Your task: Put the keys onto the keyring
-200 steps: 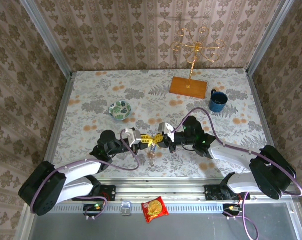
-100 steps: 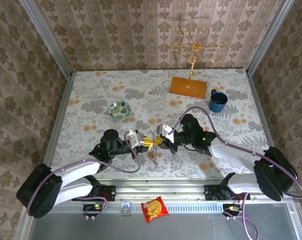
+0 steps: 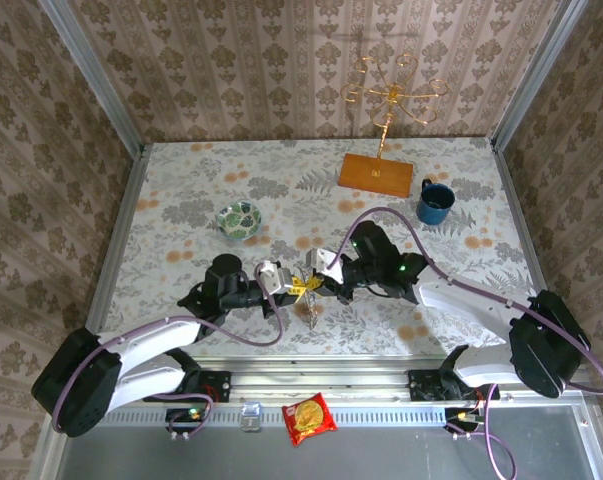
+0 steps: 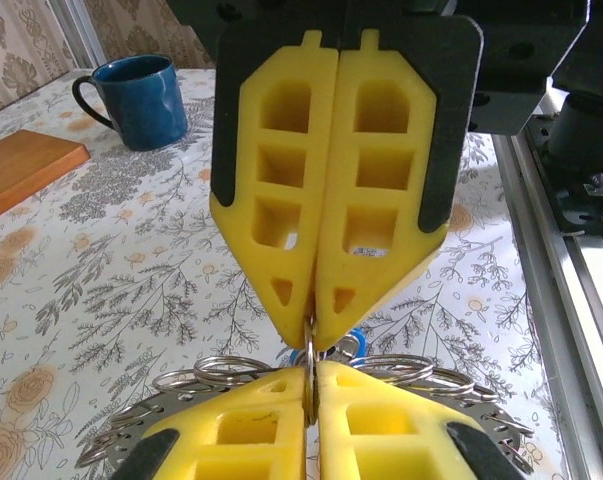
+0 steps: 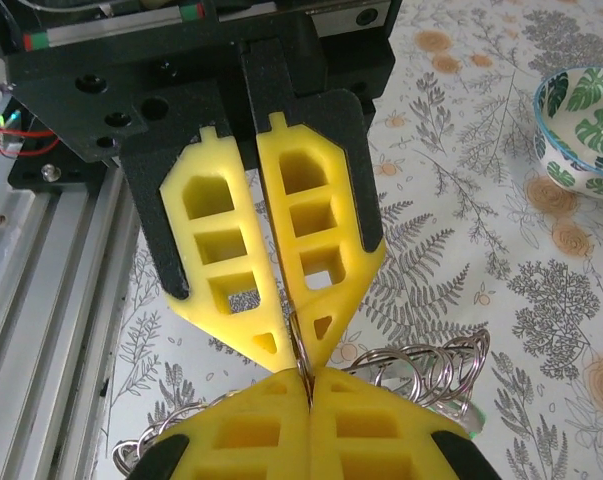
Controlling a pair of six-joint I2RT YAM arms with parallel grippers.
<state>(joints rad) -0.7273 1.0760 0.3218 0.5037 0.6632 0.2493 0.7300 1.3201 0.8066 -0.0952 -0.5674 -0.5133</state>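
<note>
The keyring (image 4: 421,375) (coiled grey wire loops) is clamped by left gripper (image 4: 311,372) and right gripper (image 5: 307,378), near the leaf-patterned bowl (image 5: 581,130).

Keyring (image 4: 196,377) mostly hidden behind left claw (image 4: 312,388); blue key (image 4: 349,347) (perhaps) barely peeking.

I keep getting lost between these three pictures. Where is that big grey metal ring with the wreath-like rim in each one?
Top external: the large grey metal keyring with its wreath-like rim shows just below the picture's centre.
Left wrist: the keyring spreads along the bottom edge.
Right wrist: the keyring curls at lower right.
Shared landmark: the floral-print tablecloth, in all three.
</note>
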